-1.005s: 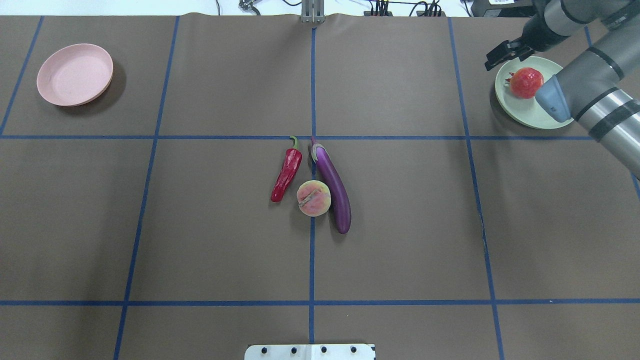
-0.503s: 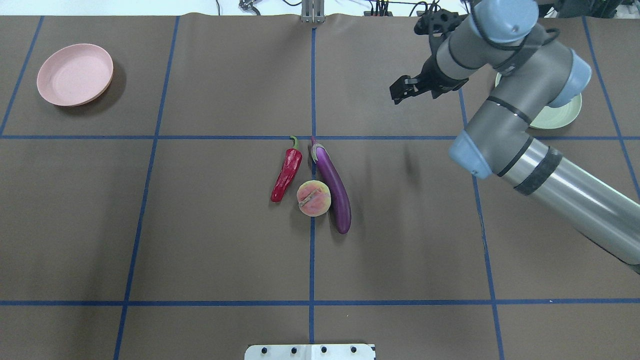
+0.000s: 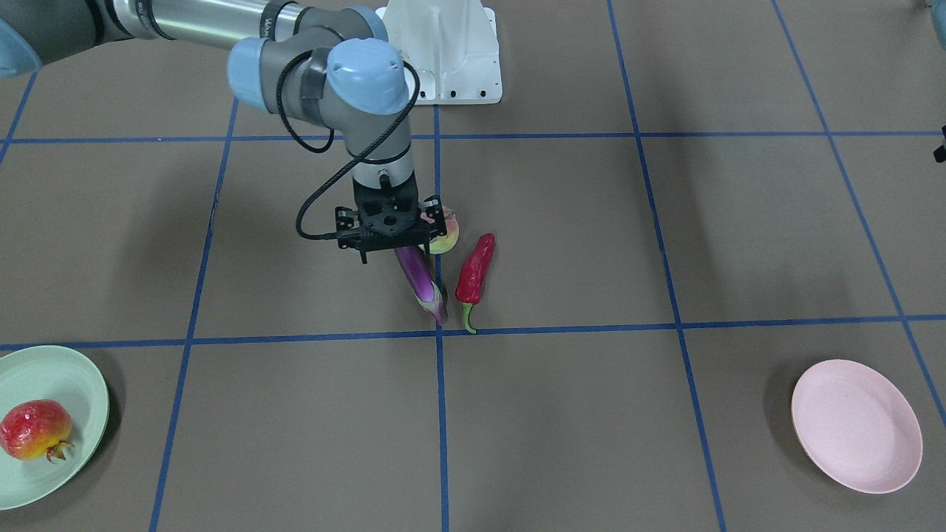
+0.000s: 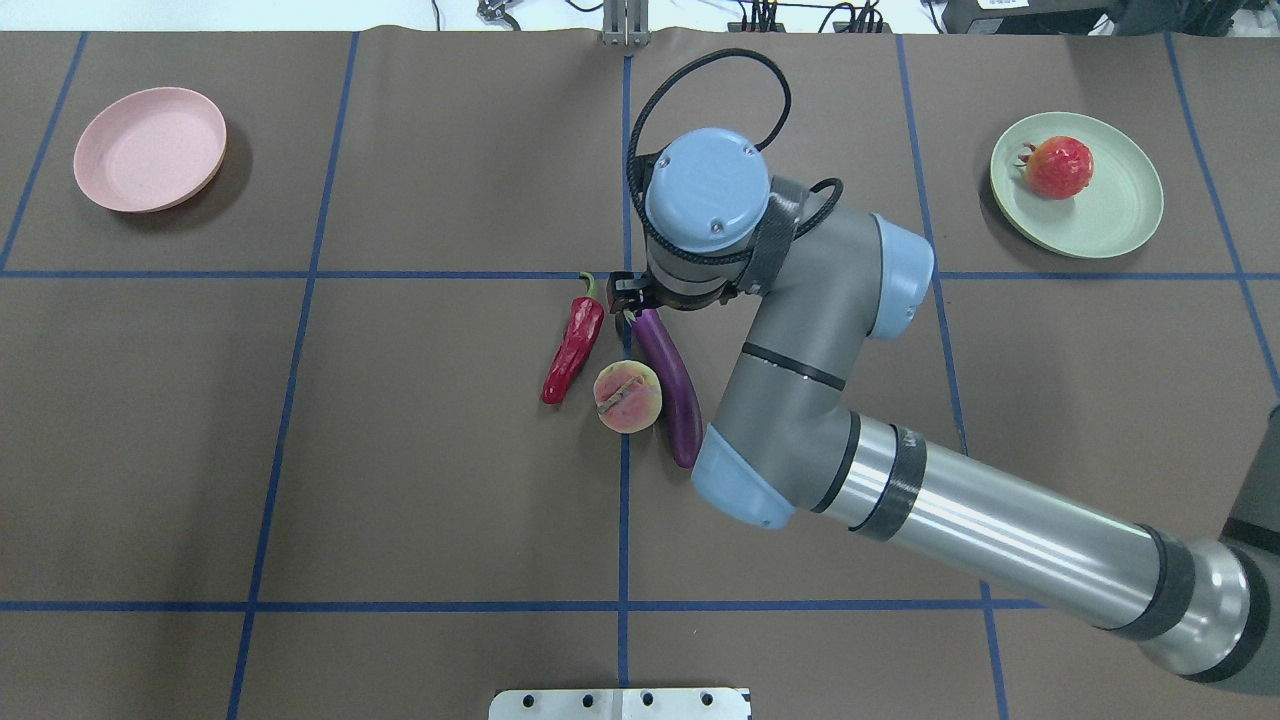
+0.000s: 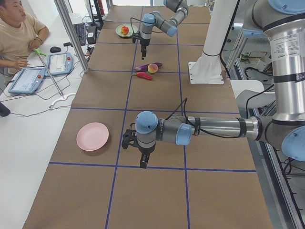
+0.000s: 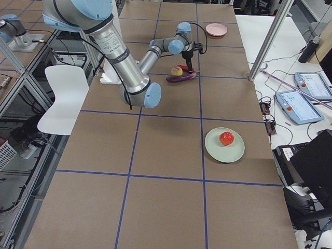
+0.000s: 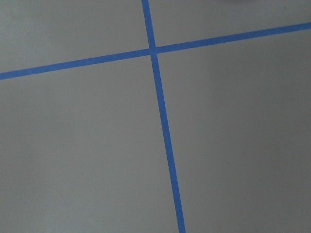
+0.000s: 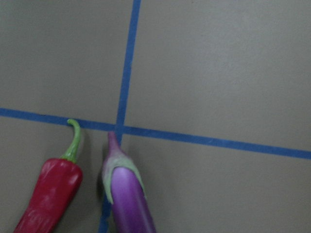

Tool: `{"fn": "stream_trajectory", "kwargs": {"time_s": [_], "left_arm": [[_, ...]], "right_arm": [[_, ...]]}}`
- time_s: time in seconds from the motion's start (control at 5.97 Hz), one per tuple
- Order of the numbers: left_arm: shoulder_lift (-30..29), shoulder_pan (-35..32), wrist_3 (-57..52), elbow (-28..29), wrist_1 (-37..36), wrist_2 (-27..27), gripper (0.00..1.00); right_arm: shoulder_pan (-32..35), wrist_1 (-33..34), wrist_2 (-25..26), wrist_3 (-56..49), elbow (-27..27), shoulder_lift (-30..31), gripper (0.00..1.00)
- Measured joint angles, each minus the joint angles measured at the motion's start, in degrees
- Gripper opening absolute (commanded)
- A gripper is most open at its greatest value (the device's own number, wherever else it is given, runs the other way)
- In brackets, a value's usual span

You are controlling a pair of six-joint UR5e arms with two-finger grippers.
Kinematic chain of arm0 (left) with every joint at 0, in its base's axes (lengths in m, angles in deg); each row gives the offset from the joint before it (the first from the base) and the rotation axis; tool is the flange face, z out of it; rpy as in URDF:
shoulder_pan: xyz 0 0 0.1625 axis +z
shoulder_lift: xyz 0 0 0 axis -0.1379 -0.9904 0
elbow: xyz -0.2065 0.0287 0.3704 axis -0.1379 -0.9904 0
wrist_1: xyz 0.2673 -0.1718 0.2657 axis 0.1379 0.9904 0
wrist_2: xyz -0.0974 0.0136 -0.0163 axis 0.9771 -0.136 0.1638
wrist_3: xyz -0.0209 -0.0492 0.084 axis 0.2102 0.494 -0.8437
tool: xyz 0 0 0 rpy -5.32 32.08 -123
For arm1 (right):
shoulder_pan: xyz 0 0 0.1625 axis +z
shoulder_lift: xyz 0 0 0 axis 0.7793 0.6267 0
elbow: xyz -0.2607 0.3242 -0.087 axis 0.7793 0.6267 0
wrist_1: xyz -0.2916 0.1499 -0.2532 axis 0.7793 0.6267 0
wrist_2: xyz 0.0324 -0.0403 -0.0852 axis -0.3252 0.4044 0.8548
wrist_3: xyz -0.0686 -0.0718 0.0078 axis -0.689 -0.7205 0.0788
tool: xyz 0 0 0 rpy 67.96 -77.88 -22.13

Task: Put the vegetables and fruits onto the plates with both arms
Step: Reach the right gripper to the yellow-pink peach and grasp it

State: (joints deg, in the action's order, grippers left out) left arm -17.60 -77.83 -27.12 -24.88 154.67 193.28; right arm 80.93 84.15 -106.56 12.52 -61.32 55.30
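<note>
Across the brown matte surface (image 4: 400, 450), gridded with blue tape, the right arm (image 4: 980, 530) reached in as a silver-grey tube with pale blue joint caps and a looping black cable. Its black claw (image 3: 394, 251) hung over the stem half of the eggplant (image 4: 672, 390), above it and not touching. The jaws looked parted, with nothing between them. The left arm (image 5: 214, 128) stretched low over a bare stretch near the pink plate (image 4: 150, 150). Its claw (image 5: 142, 162) pointed down, and I could not tell whether it was open or closed.

Both plates were round, shallow and matte. The pink one sat at the far left, the mint green plate (image 4: 1110, 215) at the far right. The slim, glossy purple eggplant lay at the centre, touching the round pink-and-yellow peach (image 4: 628, 397). A wrinkled red chili pepper (image 4: 573, 348) with a curled green stem lay just beside them. The glossy red-and-yellow pomegranate (image 4: 1058, 167) rested on the green plate.
</note>
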Motion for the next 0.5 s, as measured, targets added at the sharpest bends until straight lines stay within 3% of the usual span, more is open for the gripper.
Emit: {"fn": "stream_trajectory", "kwargs": {"time_s": [0.17,0.5], "left_arm": [[0.0,0.08,-0.02,0.01,-0.04,0.04,1.0],[0.0,0.18,-0.02,0.01,-0.06,0.06,1.0]], "right_arm": [[-3.59,2.3,4.16,1.01,0.51,-1.1,0.99],[-6.76,3.7,7.1,3.16,3.48,-4.05,0.99]]}}
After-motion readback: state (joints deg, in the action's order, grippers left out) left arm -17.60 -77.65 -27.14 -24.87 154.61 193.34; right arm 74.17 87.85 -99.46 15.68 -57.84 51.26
